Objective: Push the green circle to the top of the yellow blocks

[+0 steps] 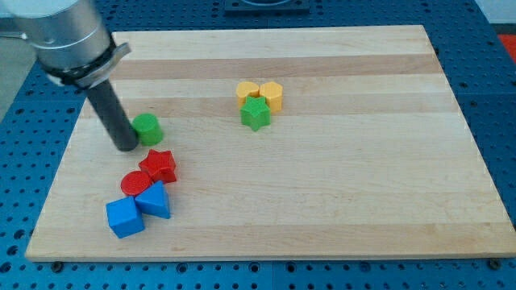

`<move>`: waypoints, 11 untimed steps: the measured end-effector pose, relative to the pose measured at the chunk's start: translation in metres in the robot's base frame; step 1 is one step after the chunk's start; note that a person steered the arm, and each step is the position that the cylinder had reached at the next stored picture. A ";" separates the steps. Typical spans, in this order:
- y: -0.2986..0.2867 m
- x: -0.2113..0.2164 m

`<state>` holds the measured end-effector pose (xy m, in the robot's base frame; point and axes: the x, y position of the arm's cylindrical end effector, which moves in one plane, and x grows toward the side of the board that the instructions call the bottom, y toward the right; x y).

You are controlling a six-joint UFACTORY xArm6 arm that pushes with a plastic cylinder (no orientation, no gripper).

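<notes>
Nearest the view's bottom sits a blue cube [124, 217], with a blue triangular block [155, 200], a red circle [135, 184] and a red star [159, 166] clustered behind it on the desk [363, 201]. As the arm carries no gripper, there are no jaws to be apart or together; only my tip [127, 148] works. The green circle [147, 128] lies just beside the tip, at about its 1 o'clock, seemingly touching the rod. Its goal, the two yellow blocks [260, 93], stands well apart at the circle's 2 o'clock, with a green star [255, 114] touching their lower side. I judge an off-centre push could let the circle slip round the rod, and a straight line risks striking the green star and scattering the yellow pair.
</notes>
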<state>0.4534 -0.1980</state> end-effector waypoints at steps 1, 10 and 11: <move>0.018 -0.022; 0.071 -0.119; 0.089 -0.138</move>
<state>0.3155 -0.1091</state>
